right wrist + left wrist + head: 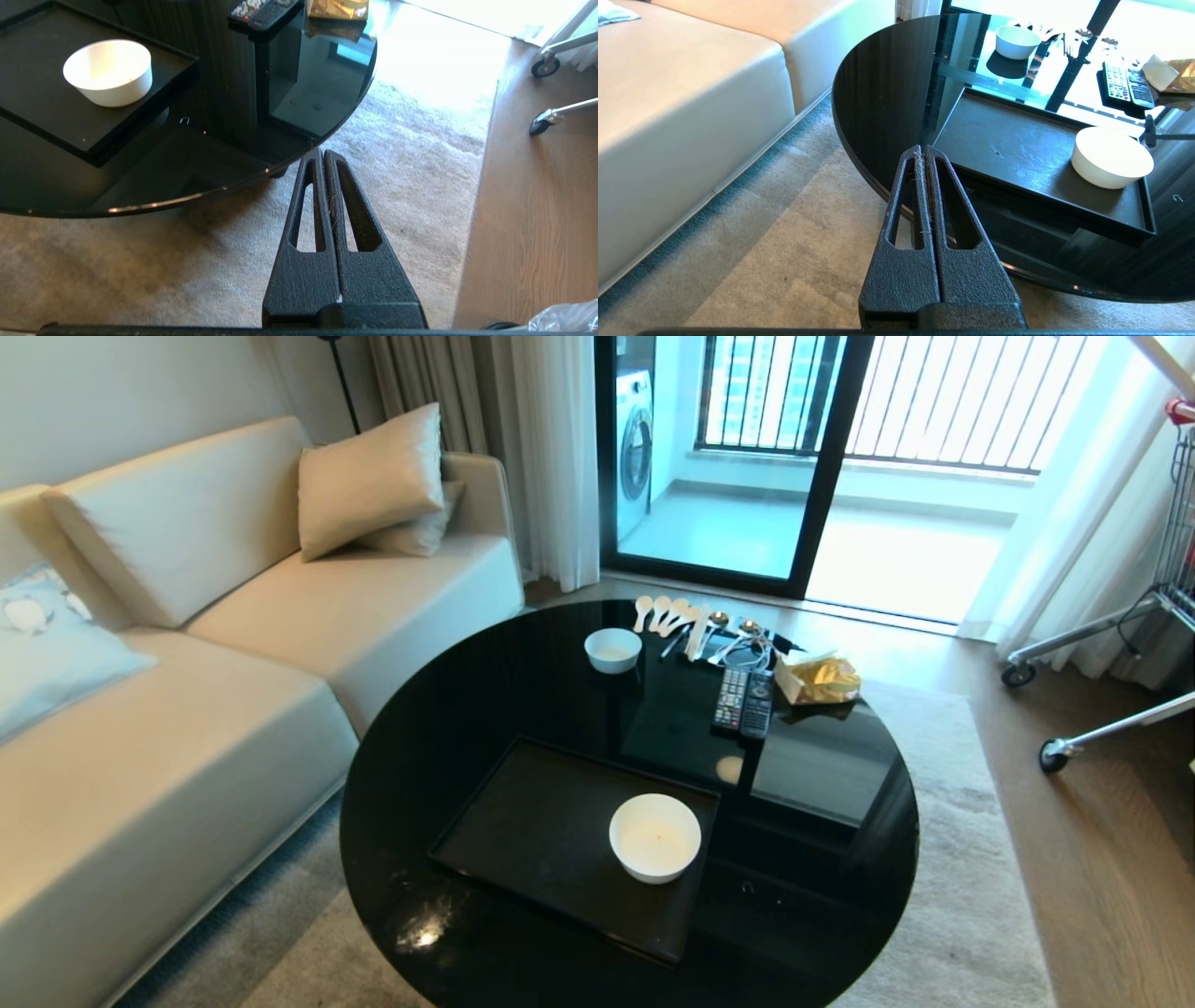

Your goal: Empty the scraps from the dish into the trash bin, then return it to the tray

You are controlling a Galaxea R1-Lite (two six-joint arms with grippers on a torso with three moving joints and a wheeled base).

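The dish (654, 835) is a white bowl standing upright on the right end of the black tray (532, 831), on the round black table. Its inside looks plain white, and the scraps are out of view. My left gripper (923, 148) hangs shut and empty over the rug, off the table's left edge; the dish (1111, 157) and tray (1017, 144) lie beyond it. My right gripper (322, 151) is shut and empty off the table's right edge, with the dish (108, 72) on the tray (28, 93) away to its side. Neither arm shows in the head view.
Far across the table (420, 709) are a smaller white bowl (612, 650), spoons (663, 613), two remotes (744, 702) and a golden packet (820, 679). A sofa (187, 709) stands left, a wheeled cart (1120, 644) right. Crinkled clear plastic (565, 316) lies low by the right arm; I cannot tell whether it is the trash bin's.
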